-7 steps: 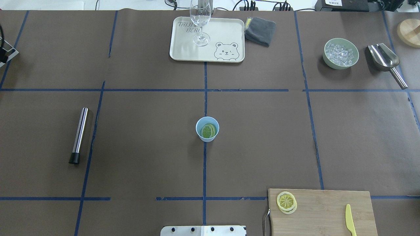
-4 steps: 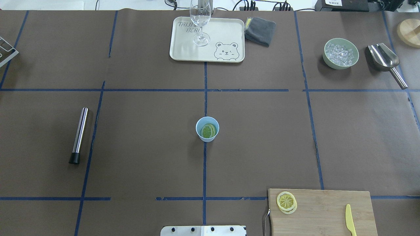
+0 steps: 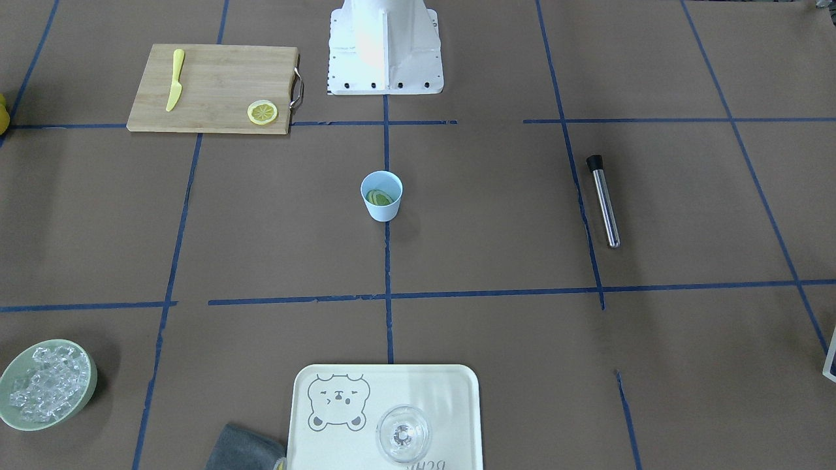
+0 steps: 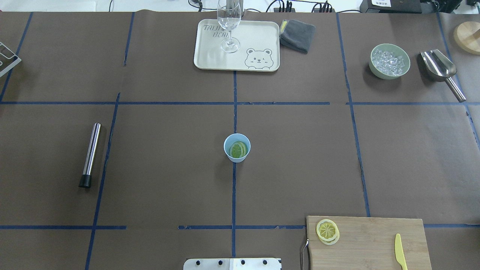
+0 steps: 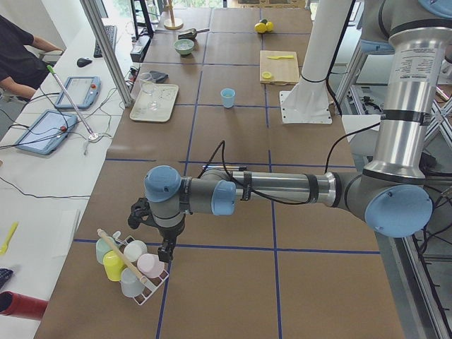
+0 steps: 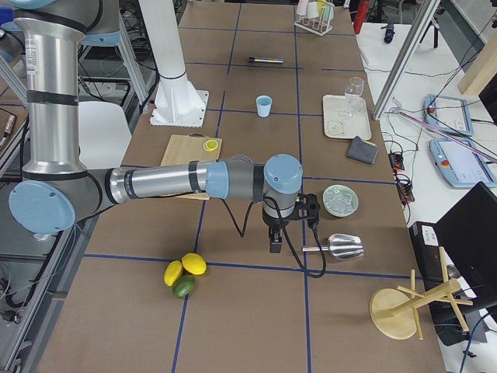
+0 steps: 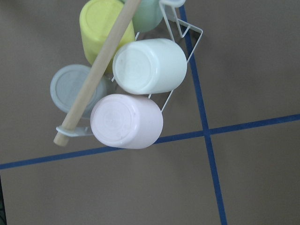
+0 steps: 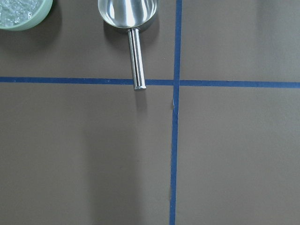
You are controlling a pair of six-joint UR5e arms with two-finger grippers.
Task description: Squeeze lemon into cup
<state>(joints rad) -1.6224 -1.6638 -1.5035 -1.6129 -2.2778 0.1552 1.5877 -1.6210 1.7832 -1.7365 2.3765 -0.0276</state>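
The pale-blue cup (image 4: 237, 154) stands at the table's middle, also in the front-facing view (image 3: 381, 207). It holds green slices. A yellow lemon slice (image 4: 327, 230) lies stacked on another at the far left corner of the wooden board (image 4: 371, 240). My left gripper (image 5: 166, 258) shows only in the exterior left view, hanging over a rack of cups (image 7: 140, 93) far to the table's left. My right gripper (image 6: 275, 245) shows only in the exterior right view, by the steel scoop (image 8: 131, 18). Whether either is open or shut I cannot tell.
A yellow knife (image 4: 399, 251) lies on the board. A cream tray (image 4: 258, 41) at the back bears a clear glass (image 4: 228, 22), with a grey cloth (image 4: 298, 34) beside it. A green bowl of ice (image 4: 389, 61) sits back right. A steel muddler (image 4: 90, 154) lies left.
A dark part of the left arm at the overhead view's left edge has gone out of view. Nothing on the table has moved.
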